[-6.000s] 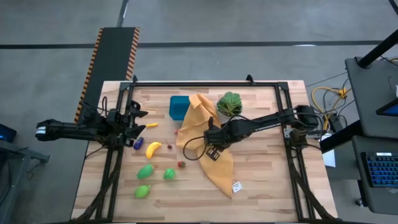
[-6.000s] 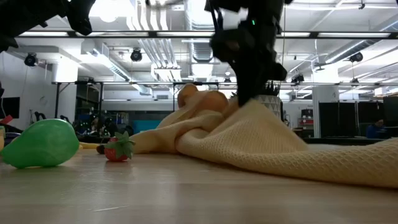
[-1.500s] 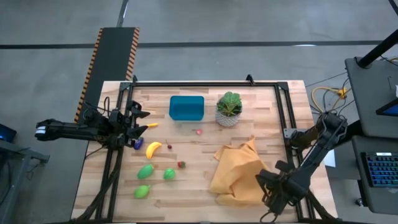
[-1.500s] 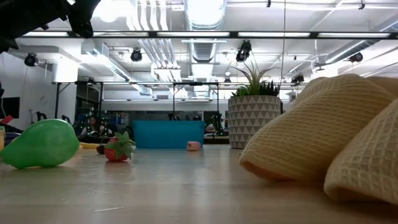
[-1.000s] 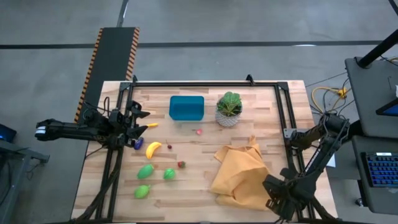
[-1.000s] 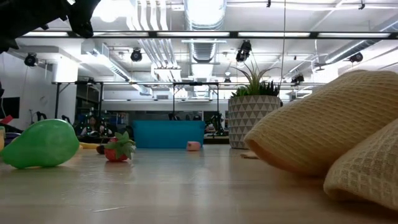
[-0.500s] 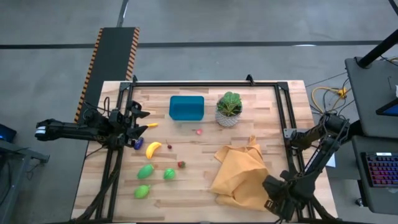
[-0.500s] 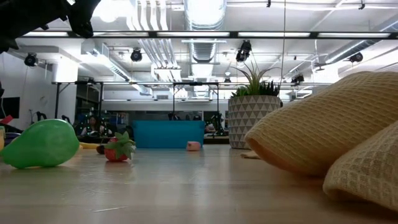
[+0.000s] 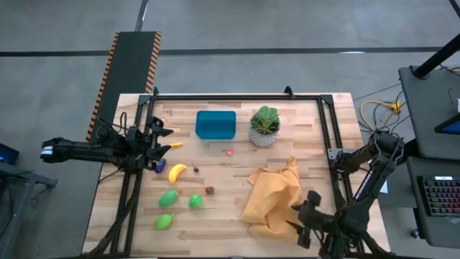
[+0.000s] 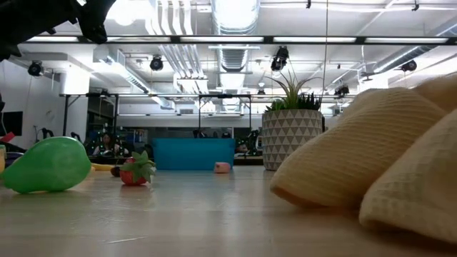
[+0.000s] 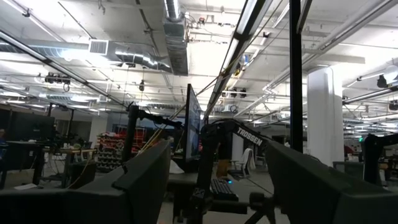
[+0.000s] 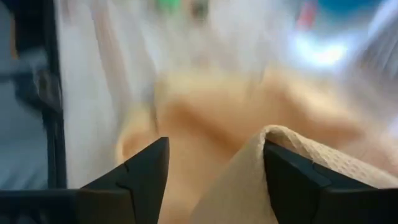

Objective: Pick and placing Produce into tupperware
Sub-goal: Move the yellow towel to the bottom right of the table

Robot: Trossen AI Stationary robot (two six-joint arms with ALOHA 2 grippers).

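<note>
Right gripper (image 9: 300,224), fingers spread, sits at the wooden table's (image 9: 215,234) near edge against the yellow cloth (image 9: 273,201). Teal tupperware (image 9: 215,124) lies well beyond it; banana (image 9: 177,172) far sideways. Left gripper (image 9: 154,140): spread, idle. Ducted ceiling (image 10: 228,28) overhead.

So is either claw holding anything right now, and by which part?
The left claw holds nothing. The right claw is at the near edge of the yellow cloth, but it does not grip that edge.

Teal tupperware (image 9: 215,124) — mustard waffle-weave cloth (image 9: 273,201)
</note>
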